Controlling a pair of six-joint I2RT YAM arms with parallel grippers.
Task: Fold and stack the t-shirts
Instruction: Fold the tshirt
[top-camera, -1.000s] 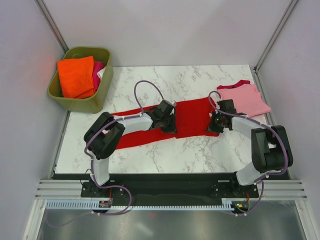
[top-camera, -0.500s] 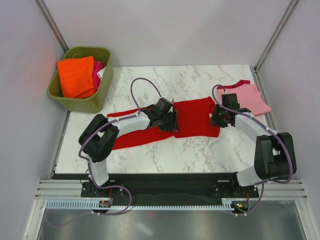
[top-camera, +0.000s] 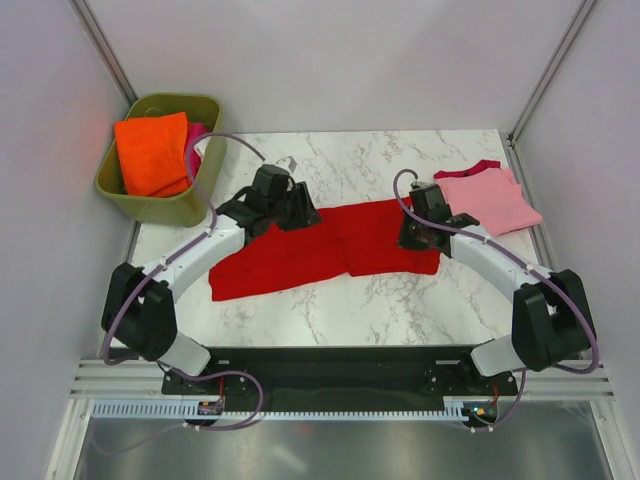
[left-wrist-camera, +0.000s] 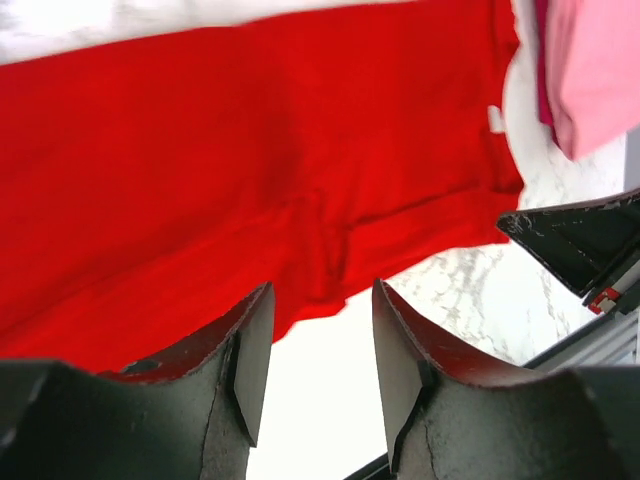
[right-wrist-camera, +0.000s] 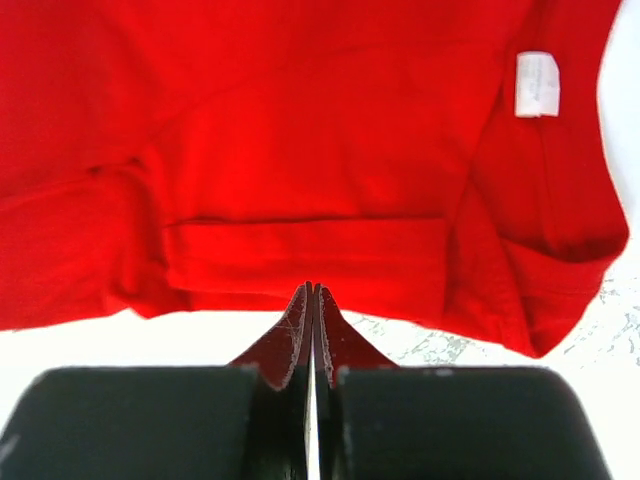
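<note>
The red t-shirt (top-camera: 290, 258) lay across the middle of the marble table (top-camera: 380, 300), with a narrow band of cloth turned over along its edge at the right end. The right gripper (right-wrist-camera: 313, 292) hung at that end, its fingers pressed together. The tips were well above the cloth with no cloth showing between them, so a pull from there would likely come away with nothing.

The left gripper (left-wrist-camera: 320, 298) hovered near the shirt's far edge, fingers spread and holding nothing. Coming down on doubled cloth, it might catch only the top layer — and the fold would skew.

Farther right, the pink t-shirt (top-camera: 492, 198) lay just beside the red one's collar end. A careless sweep of the right arm could snag it or push it toward the table's corner. The olive tub (top-camera: 195, 205), holding an orange cloth (top-camera: 150, 150), stood well apart at the far left and seemed no trouble.
</note>
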